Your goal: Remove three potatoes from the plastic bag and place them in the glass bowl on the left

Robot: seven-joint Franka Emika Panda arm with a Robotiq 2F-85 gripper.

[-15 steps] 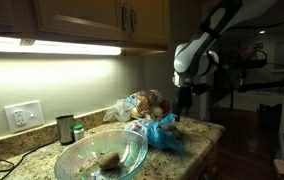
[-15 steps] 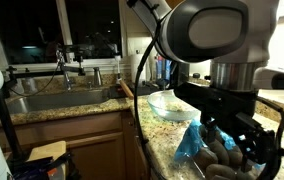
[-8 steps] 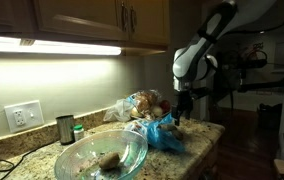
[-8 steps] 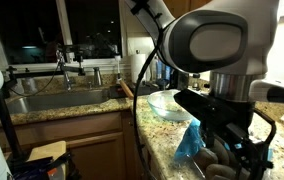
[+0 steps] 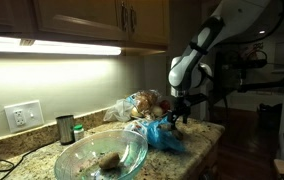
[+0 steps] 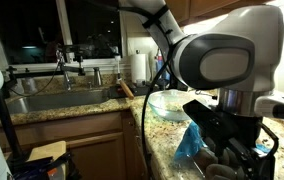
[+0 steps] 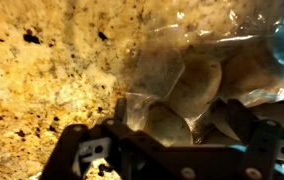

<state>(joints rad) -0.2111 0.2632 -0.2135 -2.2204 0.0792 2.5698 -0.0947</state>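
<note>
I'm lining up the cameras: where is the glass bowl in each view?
Exterior view: glass bowl, low in the picture, left of centre.
Exterior view: glass bowl, right of centre, at mid-height.
Wrist view: not in it.
Shared landmark: blue bag, beside the bowl in both exterior views.

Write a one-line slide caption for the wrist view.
Hand open above potatoes inside a clear plastic bag on a speckled granite counter.
</note>
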